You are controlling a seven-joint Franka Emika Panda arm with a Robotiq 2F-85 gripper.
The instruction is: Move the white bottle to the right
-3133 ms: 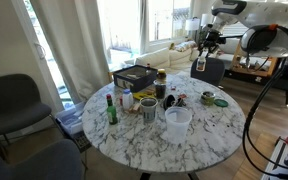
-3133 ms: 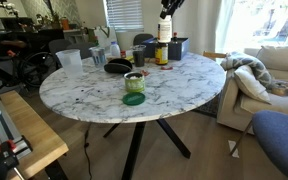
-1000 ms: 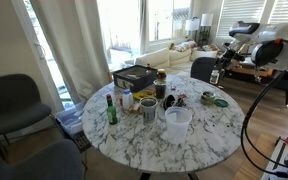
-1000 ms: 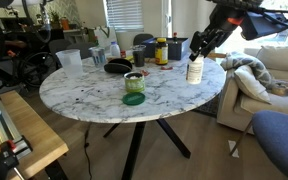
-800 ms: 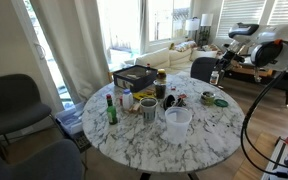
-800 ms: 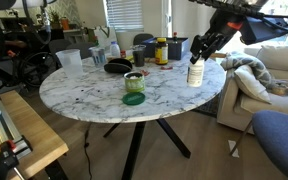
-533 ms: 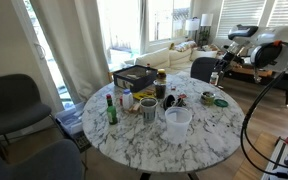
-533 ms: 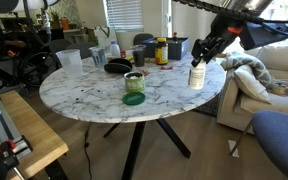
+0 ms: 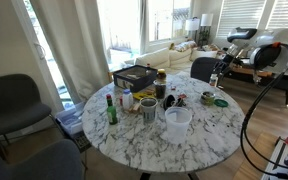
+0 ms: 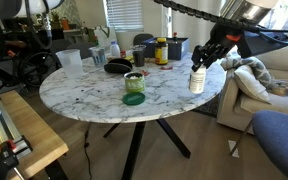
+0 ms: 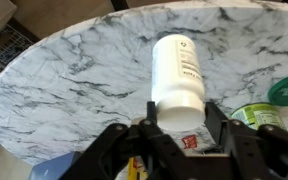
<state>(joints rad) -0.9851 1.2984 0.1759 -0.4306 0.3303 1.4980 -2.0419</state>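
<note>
At the marble table's (image 10: 84,88) rim, well apart from the other things on the table, the white bottle (image 10: 196,80) stands upright. The gripper (image 10: 199,62) is clamped on its upper part. In the wrist view the two fingers (image 11: 220,130) press against either side of the bottle, jaws held about half open by it. Whether the bottle's base rests on the table or hangs just above it cannot be told.

To do this step well, the bottle should probably go straight down, upright, until its base sits flat on the table. It looks close enough to the rim to topple off, so it is best set a little inward. Only then should the jaws part, with the arm lifting straight up so that no finger clips the bottle.

Counted on the table:
- two white bottles
- one green glass bottle (image 9: 111,108)
- one wide translucent tub (image 9: 177,120)
- one dark blue box (image 9: 134,77)
- one flat green lid (image 10: 133,99), with one small jar (image 10: 134,82) just behind it

Other items clustered on the table are left uncounted.
</note>
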